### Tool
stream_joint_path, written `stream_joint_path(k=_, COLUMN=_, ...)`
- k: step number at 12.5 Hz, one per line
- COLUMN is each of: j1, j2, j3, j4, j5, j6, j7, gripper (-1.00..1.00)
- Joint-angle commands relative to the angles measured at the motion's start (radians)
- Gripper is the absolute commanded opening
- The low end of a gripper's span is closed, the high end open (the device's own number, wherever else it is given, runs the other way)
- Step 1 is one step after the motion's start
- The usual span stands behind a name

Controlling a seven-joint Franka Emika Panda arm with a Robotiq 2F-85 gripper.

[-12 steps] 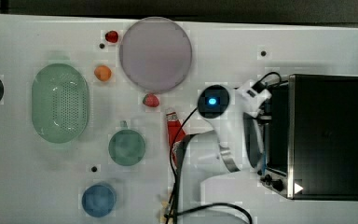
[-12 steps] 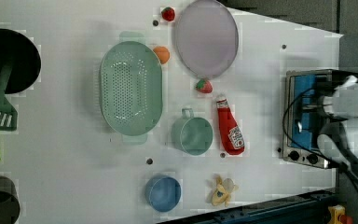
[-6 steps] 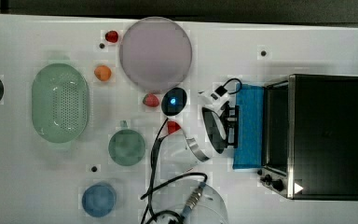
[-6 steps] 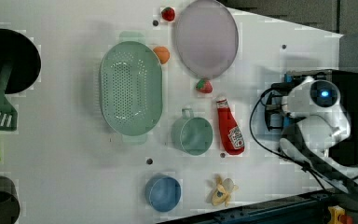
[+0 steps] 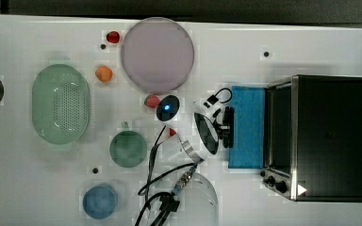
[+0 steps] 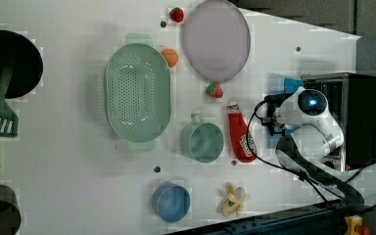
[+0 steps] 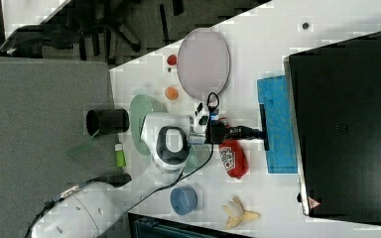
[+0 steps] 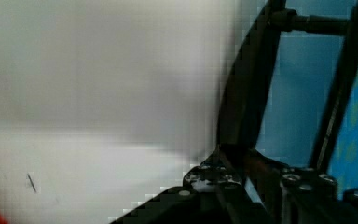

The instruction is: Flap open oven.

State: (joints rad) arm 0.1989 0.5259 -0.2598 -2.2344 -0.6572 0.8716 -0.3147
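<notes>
In the top view the gripper (image 5: 228, 126) is clenched on the black handle (image 5: 229, 127) at the door's (image 5: 247, 126) outer edge, the right hold, while the oven (image 5: 327, 136) at the table's (image 5: 273, 37) right end looks heavy, rigid, with breakable glass.

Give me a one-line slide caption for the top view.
Robot arm's pincer at the handle of the black box-shaped toaster oven, its blue-tinted glass door flapped down flat on the white table.

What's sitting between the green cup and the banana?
In the left view, nothing lies between the green cup and the banana; the ketchup bottle is beside the cup, on the white table.
</notes>
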Motion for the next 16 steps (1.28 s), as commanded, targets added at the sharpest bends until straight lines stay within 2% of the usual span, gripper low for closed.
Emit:
stream_joint_path(k=1, j1=0.009, j2=0.007, j3=-0.011, j4=0.046, j5=-0.003, j6=0.007, j7=0.114, gripper=-0.65)
stream_joint_path(k=4, j1=0.018, j2=0.004, j3=-0.001, j4=0.062, j5=0.009, j6=0.02, j7=0.115, gripper=-0.65)
stream_joint_path(k=6, j1=0.018, j2=-0.03, j3=0.011, j4=0.075, j5=0.076, j6=0.039, j7=0.115, gripper=-0.65)
stream_joint_path(k=9, j1=0.018, j2=-0.13, j3=0.022, j4=0.079, j5=0.23, j6=0.035, j7=0.115, gripper=-0.65)
stream_joint_path(k=12, j1=0.018, j2=-0.265, j3=0.023, j4=0.097, j5=0.439, j6=-0.031, j7=0.115, gripper=-0.65)
stream_joint_path(k=16, j1=0.017, j2=-0.435, j3=0.016, j4=0.231, j5=0.693, j6=-0.358, j7=0.164, gripper=-0.65)
